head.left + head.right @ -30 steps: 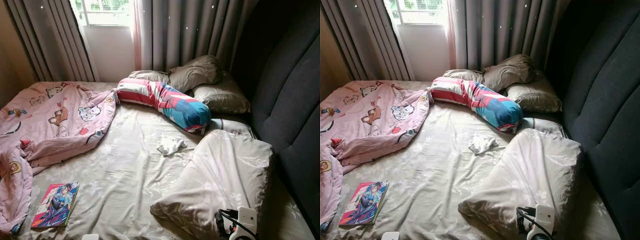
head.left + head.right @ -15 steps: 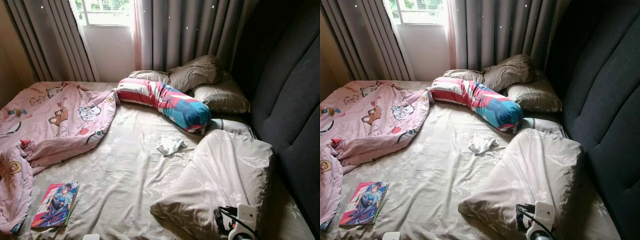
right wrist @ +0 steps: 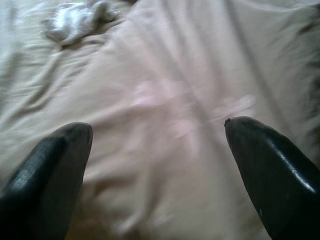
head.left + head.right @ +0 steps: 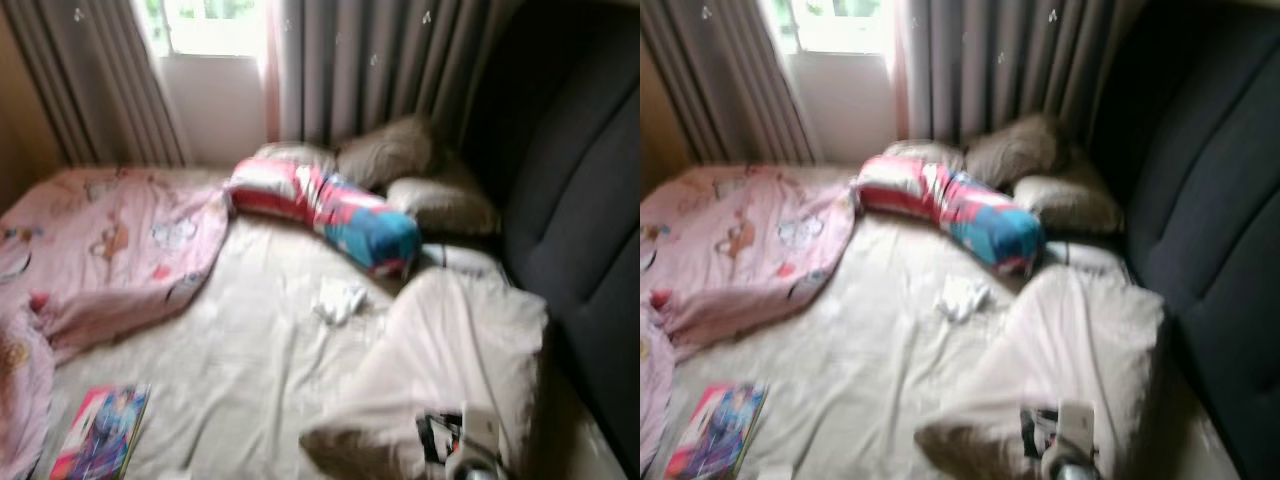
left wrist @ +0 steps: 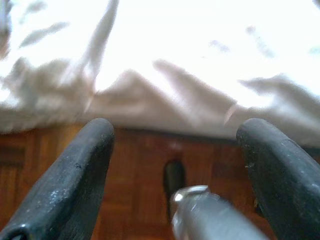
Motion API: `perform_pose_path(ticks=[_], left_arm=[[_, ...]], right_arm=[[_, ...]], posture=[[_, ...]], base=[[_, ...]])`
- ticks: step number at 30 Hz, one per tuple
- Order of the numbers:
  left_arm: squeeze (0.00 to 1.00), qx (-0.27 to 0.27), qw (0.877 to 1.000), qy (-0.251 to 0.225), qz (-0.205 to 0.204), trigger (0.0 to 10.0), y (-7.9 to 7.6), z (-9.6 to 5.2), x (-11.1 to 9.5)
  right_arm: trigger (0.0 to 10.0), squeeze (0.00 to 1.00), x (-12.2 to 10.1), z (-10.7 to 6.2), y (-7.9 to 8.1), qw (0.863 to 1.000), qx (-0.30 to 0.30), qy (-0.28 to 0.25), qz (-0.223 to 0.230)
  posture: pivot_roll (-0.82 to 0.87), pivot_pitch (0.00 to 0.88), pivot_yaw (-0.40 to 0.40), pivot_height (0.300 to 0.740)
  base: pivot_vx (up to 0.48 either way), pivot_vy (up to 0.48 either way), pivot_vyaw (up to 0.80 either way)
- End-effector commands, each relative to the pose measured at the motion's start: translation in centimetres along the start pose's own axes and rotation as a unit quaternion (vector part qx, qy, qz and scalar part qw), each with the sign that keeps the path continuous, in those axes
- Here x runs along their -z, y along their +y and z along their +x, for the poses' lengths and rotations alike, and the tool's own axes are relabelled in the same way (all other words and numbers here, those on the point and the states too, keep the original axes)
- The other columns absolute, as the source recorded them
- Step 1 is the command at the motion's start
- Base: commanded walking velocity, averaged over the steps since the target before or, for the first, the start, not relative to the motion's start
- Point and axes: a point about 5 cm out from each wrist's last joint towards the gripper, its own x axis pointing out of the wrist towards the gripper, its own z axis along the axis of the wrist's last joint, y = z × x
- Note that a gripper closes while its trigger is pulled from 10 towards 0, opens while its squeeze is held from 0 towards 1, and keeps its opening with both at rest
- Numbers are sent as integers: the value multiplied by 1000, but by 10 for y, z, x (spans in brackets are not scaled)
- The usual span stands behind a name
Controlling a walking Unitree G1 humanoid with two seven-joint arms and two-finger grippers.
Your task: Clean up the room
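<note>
A: Starting at the left, what's on the bed (image 4: 250, 370)?

B: A pink blanket (image 4: 110, 250) is bunched up there, and a bright book (image 4: 100, 435) lies flat near the bed's front edge. The head views are blurred, so small detail is lost.

A: And the left gripper (image 5: 175, 165)?

B: Its two black fingers stand spread wide with nothing between them. Beyond the tips hangs the edge of the pale sheet, over a wooden floor (image 5: 140, 160).

A: The middle of the bed?

B: A small crumpled white cloth (image 4: 340, 298) sits on the sheet, just in front of a striped red and blue bolster (image 4: 330, 205).

A: The right gripper (image 3: 157, 150)?

B: Spread wide too, holding nothing, above a large beige pillow (image 4: 450, 350) straight ahead of its fingers. The white cloth lies well beyond the tips, off to one side. More pillows (image 4: 410, 170) lean by the dark headboard (image 4: 580, 210).
</note>
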Motion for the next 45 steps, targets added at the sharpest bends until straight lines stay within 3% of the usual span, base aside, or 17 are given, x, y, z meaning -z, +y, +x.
perform_pose_path(ticks=[1, 20, 31, 39, 45], left_arm=[[0, 2, 1000, 11, -1, 10000, -1, -1, 7], [0, 2, 1000, 9, 4, 10000, 0, -1, 5], [0, 3, 1000, 8, 3, 10000, -1, -1, 5], [0, 1, 1000, 6, 3, 10000, 0, -1, 4], [0, -1, 1000, 7, 3, 10000, 0, -1, 3]], right_arm=[[10000, 0, 0, 0, -1, 1000, 3, 2, 6], [10000, 0, 0, 1, 0, 1000, 10, 4, 13], [10000, 0, 2, 0, -1, 1000, 11, 10, 10], [10000, 0, 2, 0, 1, 1000, 7, 13, 8], [10000, 0, 4, 0, 3, 1000, 1, 19, 4]], posture=[[16, 0, -35, 740], [13, 0, -35, 740], [18, 0, -36, 740], [16, 0, -32, 740], [15, 0, -30, 740]], base=[[0, 0, 0], [0, 0, -124], [0, -267, 0], [0, -266, -665], [0, -89, 0]])
